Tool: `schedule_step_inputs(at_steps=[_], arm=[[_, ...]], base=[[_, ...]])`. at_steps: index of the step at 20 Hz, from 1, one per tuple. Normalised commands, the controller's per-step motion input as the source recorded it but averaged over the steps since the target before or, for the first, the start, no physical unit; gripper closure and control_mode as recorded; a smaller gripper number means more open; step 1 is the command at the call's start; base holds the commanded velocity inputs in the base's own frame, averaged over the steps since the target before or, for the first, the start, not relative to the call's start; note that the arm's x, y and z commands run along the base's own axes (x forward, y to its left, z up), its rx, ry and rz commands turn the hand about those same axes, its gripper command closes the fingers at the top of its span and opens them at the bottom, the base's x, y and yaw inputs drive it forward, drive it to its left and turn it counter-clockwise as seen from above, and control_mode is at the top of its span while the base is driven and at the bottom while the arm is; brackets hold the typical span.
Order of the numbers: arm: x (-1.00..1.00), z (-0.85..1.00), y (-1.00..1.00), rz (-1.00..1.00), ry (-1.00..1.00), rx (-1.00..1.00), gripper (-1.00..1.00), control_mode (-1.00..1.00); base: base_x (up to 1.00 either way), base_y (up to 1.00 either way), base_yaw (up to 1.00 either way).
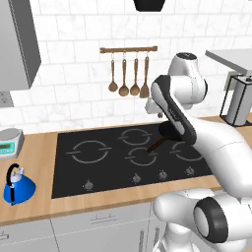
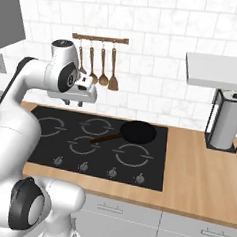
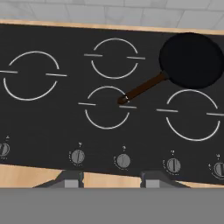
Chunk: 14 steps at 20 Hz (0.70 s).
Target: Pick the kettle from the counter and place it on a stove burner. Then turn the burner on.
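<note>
The blue kettle [image 1: 18, 185] sits on the wooden counter [image 1: 37, 147], at about 8 o'clock in the left base view. It stands upright, just to the left of the black cooktop [image 1: 103, 170], and its black handle arches over the top. Nothing touches it.

The gripper [image 2: 74, 103] hangs high above the front half of the cooktop, well apart from the kettle. In the hand view its two fingers [image 3: 69, 180] poke up at 6 o'clock with a wide gap between them. They are partly open, and nothing sits between them.

The biggest burner ring [image 3: 30, 75] is at 9 o'clock in the hand view, at the left end of the cooktop. It is bare. In the left base view this ring is the one nearest the kettle.

A black frying pan [image 3: 191, 59] rests on the cooktop at 2 o'clock in the hand view. Its brown handle [image 3: 141, 90] points down toward the small middle ring [image 3: 107, 107].

A row of round knobs [image 3: 123, 160] runs along the front edge of the cooktop.

Wooden spoons [image 1: 129, 78] hang on a rail on the white tile wall at 12 o'clock. A small scale [image 1: 10, 141] sits on the counter behind the kettle. A paper towel holder [image 2: 225, 122] stands at 3 o'clock in the right base view.
</note>
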Motion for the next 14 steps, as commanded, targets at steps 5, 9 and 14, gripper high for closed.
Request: schedule_step_inputs(at_steps=[5,9,14], arm=[[-0.03,-0.13,0.28,0.0,0.0,0.0,-1.0,-1.0],[-0.16,-0.35,0.56,0.0,-0.09,0.0,-1.0,-1.0],[-0.18,-0.39,0.71,0.0,-0.15,0.0,-1.0,-1.0]], base=[[0.0,0.0,0.0],[0.0,0.0,0.0],[0.0,0.0,0.0]])
